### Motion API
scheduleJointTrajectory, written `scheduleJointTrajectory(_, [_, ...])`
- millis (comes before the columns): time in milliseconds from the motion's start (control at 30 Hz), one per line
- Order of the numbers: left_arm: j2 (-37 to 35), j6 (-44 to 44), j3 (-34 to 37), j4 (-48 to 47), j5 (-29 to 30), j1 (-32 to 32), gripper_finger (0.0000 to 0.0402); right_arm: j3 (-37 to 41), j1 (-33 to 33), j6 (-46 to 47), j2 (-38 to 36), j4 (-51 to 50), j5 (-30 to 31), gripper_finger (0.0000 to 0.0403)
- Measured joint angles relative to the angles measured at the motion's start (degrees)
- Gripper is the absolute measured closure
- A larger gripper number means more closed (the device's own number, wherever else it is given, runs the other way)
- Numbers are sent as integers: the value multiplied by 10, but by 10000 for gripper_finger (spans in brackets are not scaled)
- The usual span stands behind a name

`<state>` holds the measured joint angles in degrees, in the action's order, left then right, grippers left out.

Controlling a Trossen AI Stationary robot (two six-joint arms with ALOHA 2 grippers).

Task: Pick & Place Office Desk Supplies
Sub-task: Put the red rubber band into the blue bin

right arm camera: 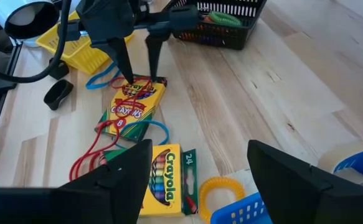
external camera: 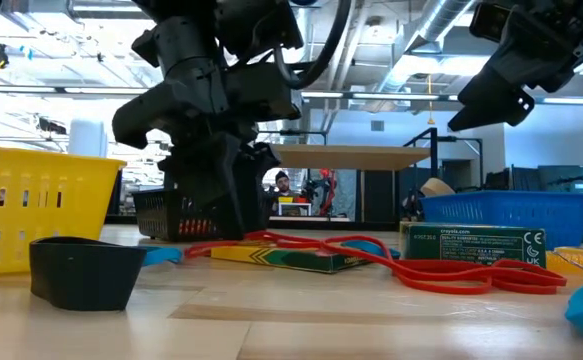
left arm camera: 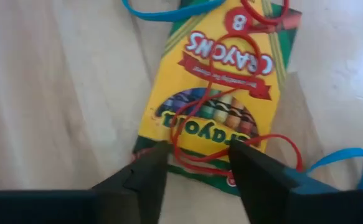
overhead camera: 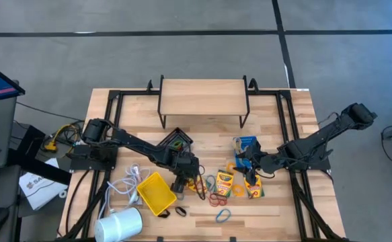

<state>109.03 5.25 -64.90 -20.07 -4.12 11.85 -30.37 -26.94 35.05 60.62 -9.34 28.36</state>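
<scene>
Notably, red bands [left arm camera: 231, 134] overlie crayon box [left arm camera: 221, 74].

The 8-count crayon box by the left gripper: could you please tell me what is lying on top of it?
Red rubber-band rings loop across the crayon box, over its printed face. A blue ring passes its far end. What lies under the box is covered.

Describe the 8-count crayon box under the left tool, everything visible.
The crayon box is a flat yellow cardboard carton with green edges, a red Crayons banner and an 8. It lies face up on the wooden table, closed as far as shows. Red bands lie looped across it; a blue band sits at its far end. The left tool, open, straddles its near edge.
</scene>
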Motion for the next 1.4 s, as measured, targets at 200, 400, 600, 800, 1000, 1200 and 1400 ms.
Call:
scheduleJointTrajectory(200, [0, 19, 0, -5, -20, -4, 371, 0, 0, 10, 0, -2, 1, 143])
scheduleJointTrajectory(400, [0, 62, 1, 63, -17, -7, 396, 0, 0, 25, 0, -1, 22, 143])
scheduleJointTrajectory(600, [-14, 68, 1, 113, -14, -15, 398, 0, -1, 8, 0, 25, 32, 143])
scheduleJointTrajectory(800, [-89, 99, 1, 140, -6, -15, 399, 0, -1, -46, 5, 76, 32, 143])
scheduleJointTrajectory(1000, [-156, 142, 1, 213, -4, -31, 399, 0, 0, -130, 28, 185, 29, 143])
scheduleJointTrajectory(1200, [-155, 155, 1, 326, -58, -53, 399, 0, 0, -190, 54, 292, -30, 143])
scheduleJointTrajectory(1400, [-110, 152, 1, 395, -99, -82, 399, 0, 0, -200, 65, 330, -54, 143])
